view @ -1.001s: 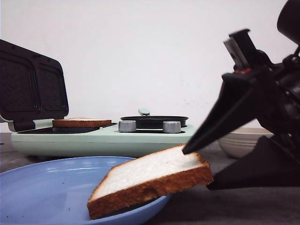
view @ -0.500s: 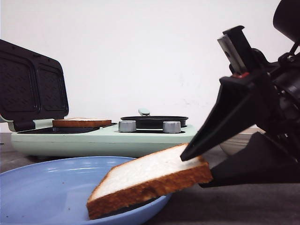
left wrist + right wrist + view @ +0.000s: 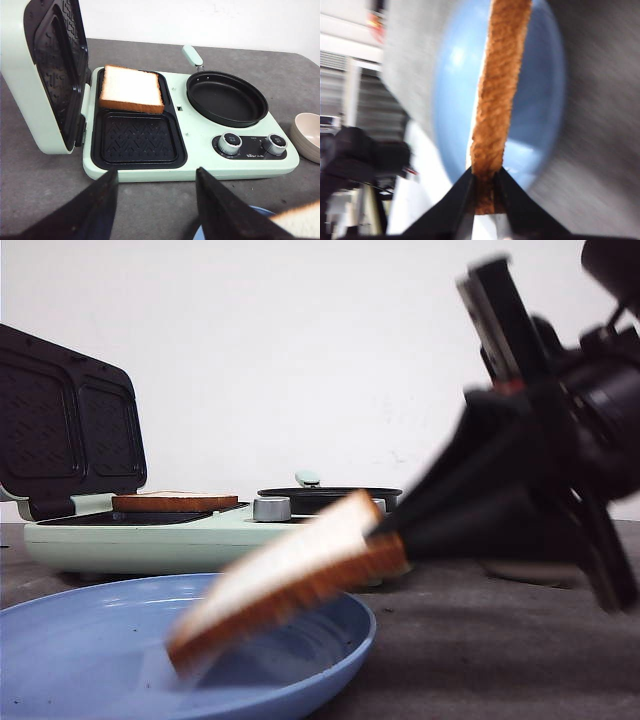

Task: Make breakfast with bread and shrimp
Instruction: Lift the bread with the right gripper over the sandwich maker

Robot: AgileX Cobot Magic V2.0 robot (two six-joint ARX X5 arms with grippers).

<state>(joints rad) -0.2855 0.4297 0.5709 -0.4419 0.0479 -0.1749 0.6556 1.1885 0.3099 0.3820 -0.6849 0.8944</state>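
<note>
Since the earlier frame the bread slice (image 3: 290,585) has risen off the blue plate (image 3: 120,640), its right corner now higher and the whole slice smeared by motion blur, tilted down to the left over the plate; the right pincer (image 3: 385,535) has swung up with it, and the pale bowl that showed at right is now mostly hidden behind the arm.

At far left of the front view the black ridged lid (image 3: 65,425) of the mint-green breakfast maker (image 3: 200,540) stands open; a second bread slice (image 3: 175,502) lies flat on the grill plate just right of it, in the rear compartment by the left wrist view (image 3: 131,89), the front compartment (image 3: 137,137) being bare; next come a silver knob (image 3: 271,508) and the shallow black pan (image 3: 330,498).

Low in the left wrist view the left pincer (image 3: 155,200) hangs spread, its two dark fingers (image 3: 95,205) apart and holding nothing, above the grey table (image 3: 45,185); a pale bowl (image 3: 307,135) sits at the right edge.

In the right wrist view the right pincer is pressed onto the crust edge of the bread slice (image 3: 500,100), pinching it between both tips, the blue plate (image 3: 540,95) behind it.

No shrimp can be made out.
</note>
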